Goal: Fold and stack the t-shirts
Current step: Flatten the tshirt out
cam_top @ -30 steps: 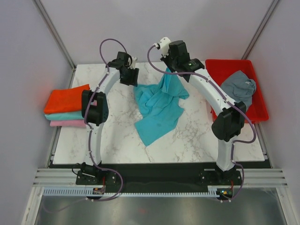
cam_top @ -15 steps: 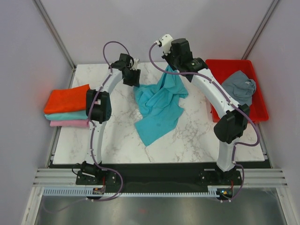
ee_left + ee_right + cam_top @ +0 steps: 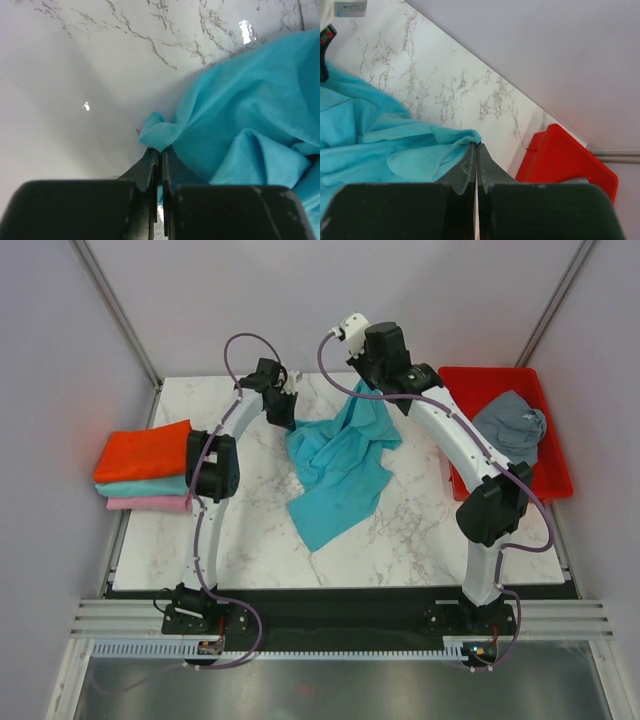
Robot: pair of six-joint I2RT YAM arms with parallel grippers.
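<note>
From my station I can read no text, brand or number anywhere. The pale block (image 3: 350,7) at the upper left of the right wrist view carries faint dark marks, too blurred for me to make out.

- The left tool (image 3: 160,156) comes up from the bottom edge, its two dark fingers (image 3: 146,171) pressed together with barely a slit between them.
- Their tips pinch a small bunched corner of the turquoise t-shirt (image 3: 240,115), which pokes out just above them.
- The rest of that t-shirt spreads over the right half of the view in soft, rumpled folds.
- It lies on a white marbled worktop (image 3: 75,65) with thin grey veins and two small bright glints of light.
</note>
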